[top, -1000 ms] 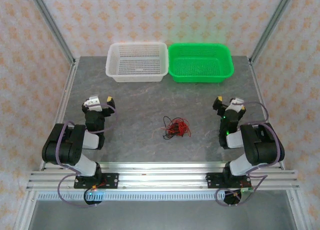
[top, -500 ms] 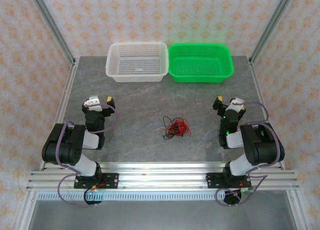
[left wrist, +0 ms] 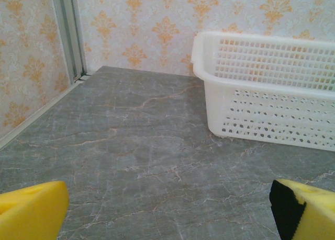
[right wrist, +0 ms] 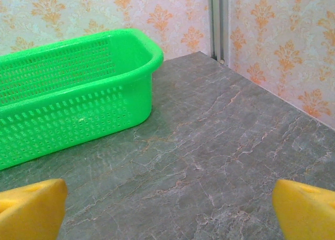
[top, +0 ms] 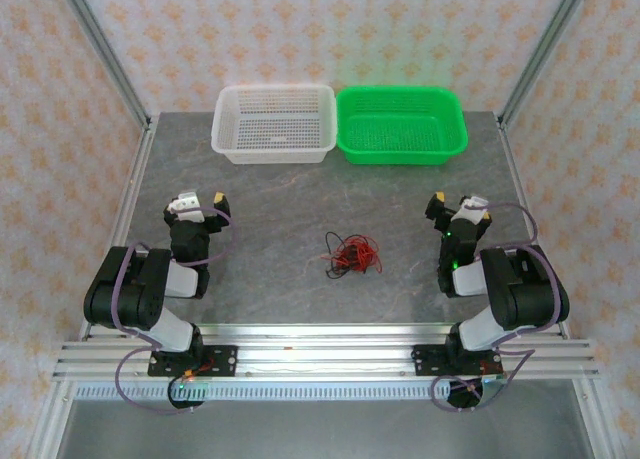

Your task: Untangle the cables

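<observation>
We find the cables (top: 352, 254) bunched at eight o'clock from our right hand (top: 458, 206) and four o'clock from our left hand (top: 198, 201). The right sits nearer; both hands stand spread apart, empty.

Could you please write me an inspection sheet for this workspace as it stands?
Surface: grey marbled table, flat.
Job's things: cables, red and black, in one tangle mid-table between the arms.
Clutter: white basket and green basket, side by side at the far edge, nothing seen inside.
Grippers: left gripper and right gripper, jaws open, holding nothing, both apart from the tangle.
Cables: purple arm cables looped along both arms, away from the tangle.
Surroundings: patterned walls, metal frame posts.
</observation>
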